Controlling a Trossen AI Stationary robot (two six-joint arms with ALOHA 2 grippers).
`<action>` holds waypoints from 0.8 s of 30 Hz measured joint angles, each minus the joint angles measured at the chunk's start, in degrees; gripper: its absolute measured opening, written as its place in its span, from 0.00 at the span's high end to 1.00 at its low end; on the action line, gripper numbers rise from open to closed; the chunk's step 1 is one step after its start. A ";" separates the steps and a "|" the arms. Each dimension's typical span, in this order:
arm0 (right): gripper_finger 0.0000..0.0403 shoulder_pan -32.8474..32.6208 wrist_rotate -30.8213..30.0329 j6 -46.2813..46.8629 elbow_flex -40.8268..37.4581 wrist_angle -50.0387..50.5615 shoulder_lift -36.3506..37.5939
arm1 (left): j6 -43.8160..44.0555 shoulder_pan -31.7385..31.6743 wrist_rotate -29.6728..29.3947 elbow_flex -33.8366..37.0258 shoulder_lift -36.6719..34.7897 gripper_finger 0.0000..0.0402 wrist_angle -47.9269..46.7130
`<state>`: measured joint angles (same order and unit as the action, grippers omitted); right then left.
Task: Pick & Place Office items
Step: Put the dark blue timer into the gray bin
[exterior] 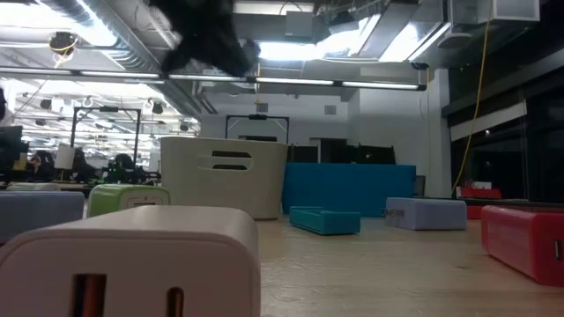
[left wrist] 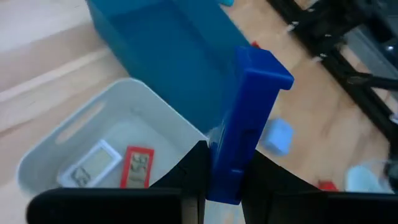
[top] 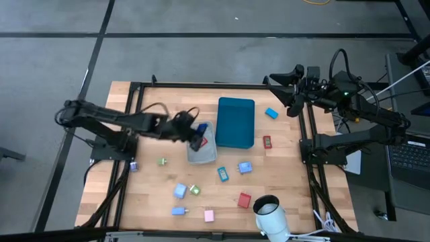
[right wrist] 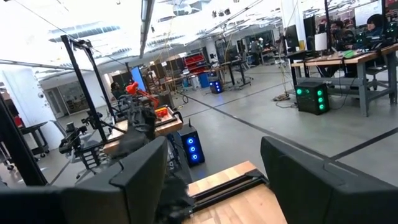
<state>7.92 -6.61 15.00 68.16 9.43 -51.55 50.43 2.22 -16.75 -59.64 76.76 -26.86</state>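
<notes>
A wooden tabletop [top: 282, 181] seen from above, with a robot arm at each side. The left gripper [top: 196, 136] reaches in from the left edge and hovers over the grey bin [top: 203, 153] near the tabletop's middle. Its fingers are clamped on a dark blue blocky item [left wrist: 245, 118], held upright above the bin's open top; the wrist view shows the item's lower end hidden between the fingers. Inside the bin lie two flat pieces side by side, a white one [left wrist: 91, 166] and a red one [left wrist: 137, 167]; markings on them are too blurred to read. The teal tray [top: 236, 122] stands just beside the bin, toward the far edge.

The right gripper [top: 293, 94] waits raised at the far right corner, its fingers spread apart with nothing between them.

Other small items are scattered over the tabletop, well apart from each other: a light blue piece [top: 271, 113] by the tray's right side, a small red one [top: 267, 141] below it, a teal one [top: 222, 175], a pale blue one [top: 244, 167], a red block [top: 244, 199], a pink one [top: 209, 215], a green one [top: 162, 161]. A white camera housing [top: 271, 215] at the near edge cuts off part of the tabletop there.

In the low view, a pale item [exterior: 132, 260] fills the foreground and hides much of the tabletop.
</notes>
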 joint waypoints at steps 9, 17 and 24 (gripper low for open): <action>0.34 0.00 0.24 0.02 0.00 0.00 0.02 | -9.66 -4.90 16.25 0.02 13.48 0.87 -1.77; 0.34 0.00 0.24 -0.66 0.00 0.01 0.02 | -12.16 -2.73 25.46 0.04 20.44 0.87 -1.69; 0.34 0.00 0.22 -1.04 0.00 0.02 0.02 | -12.21 -2.81 26.80 0.04 20.92 0.78 -1.72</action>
<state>7.92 -6.39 13.97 68.16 9.45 -51.53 38.22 -0.59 10.04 -59.59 97.68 -28.59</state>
